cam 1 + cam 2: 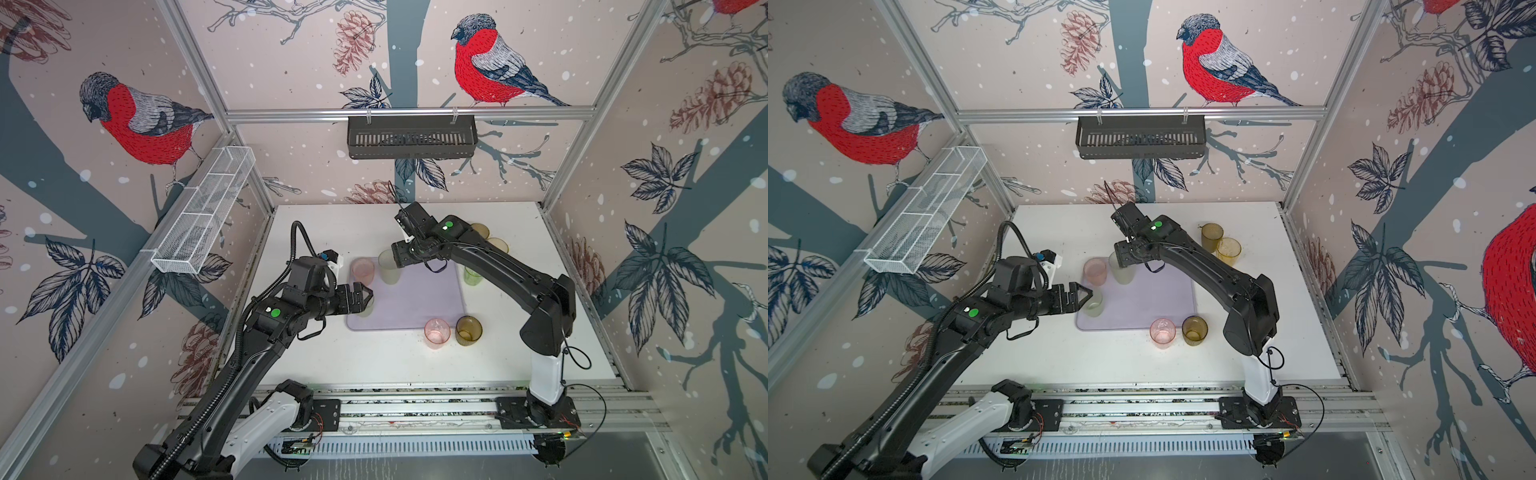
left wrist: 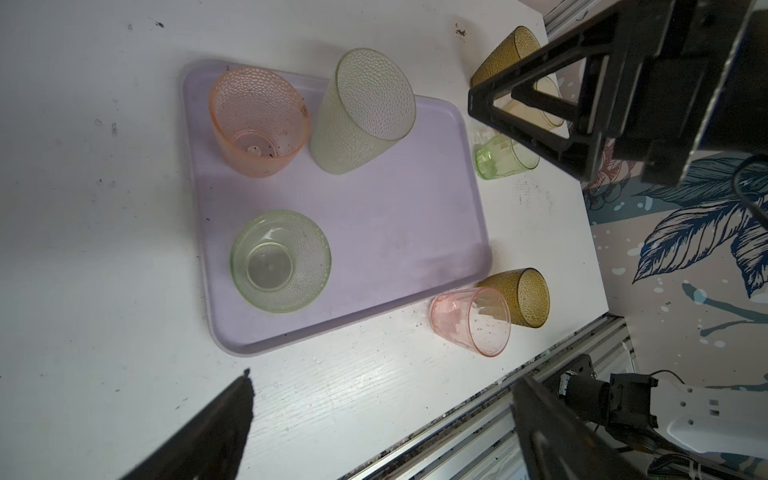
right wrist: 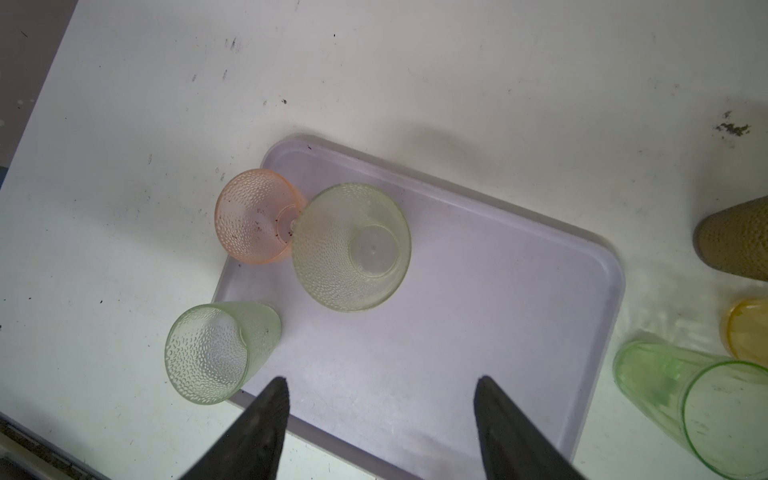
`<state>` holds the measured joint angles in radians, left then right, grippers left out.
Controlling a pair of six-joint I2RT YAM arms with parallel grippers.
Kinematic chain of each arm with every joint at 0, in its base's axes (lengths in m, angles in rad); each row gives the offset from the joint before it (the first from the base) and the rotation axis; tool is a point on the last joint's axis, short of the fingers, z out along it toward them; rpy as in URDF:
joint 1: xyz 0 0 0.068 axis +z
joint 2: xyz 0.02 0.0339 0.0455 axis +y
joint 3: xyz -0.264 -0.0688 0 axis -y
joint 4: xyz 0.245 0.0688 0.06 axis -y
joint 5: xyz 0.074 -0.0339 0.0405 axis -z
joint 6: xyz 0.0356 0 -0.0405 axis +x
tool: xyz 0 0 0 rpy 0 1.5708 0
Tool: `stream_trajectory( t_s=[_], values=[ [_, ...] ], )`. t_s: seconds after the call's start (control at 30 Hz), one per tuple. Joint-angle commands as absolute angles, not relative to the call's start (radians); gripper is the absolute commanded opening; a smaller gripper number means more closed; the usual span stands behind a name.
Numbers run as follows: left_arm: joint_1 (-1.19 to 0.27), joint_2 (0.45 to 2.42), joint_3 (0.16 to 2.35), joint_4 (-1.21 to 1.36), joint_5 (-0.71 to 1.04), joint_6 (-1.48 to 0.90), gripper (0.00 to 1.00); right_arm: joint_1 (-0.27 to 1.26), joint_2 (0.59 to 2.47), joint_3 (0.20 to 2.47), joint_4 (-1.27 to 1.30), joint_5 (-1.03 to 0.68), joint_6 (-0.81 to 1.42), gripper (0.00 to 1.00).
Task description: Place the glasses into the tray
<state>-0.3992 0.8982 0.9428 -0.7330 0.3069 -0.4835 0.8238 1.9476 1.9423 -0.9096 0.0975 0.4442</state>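
Tabletop (image 1: 374, 361) — green glass (image 1: 473, 277) half behind arm (image 1: 503, 266)

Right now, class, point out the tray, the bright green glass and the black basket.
tray (image 1: 419, 299): a top view, bare floor.
bright green glass (image 2: 498, 160): left wrist view, side wall.
black basket (image 1: 411, 139): a top view, slotted front.

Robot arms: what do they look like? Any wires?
The left arm and right arm are mostly black, white near the base, each with a round green dot. A ribbed black hose follows the left arm; thin black wires loop off the right. The left end effector and right end effector have black triangular fingers.
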Motion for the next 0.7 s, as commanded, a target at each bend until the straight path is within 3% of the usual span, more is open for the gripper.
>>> stream_trajectory(
  t_s=[0.0,0.67],
  values=[
    [-0.408,0.895,0.943,-0.756,0.277,-0.515,0.97,0.825,1.933,1.940,-0.880,0.138,0.406,0.73],
    [-0.596,0.997,1.073,-0.758,0.074,-0.738,0.97,0.744,1.682,1.693,-0.756,0.059,0.294,0.78]
  ],
)
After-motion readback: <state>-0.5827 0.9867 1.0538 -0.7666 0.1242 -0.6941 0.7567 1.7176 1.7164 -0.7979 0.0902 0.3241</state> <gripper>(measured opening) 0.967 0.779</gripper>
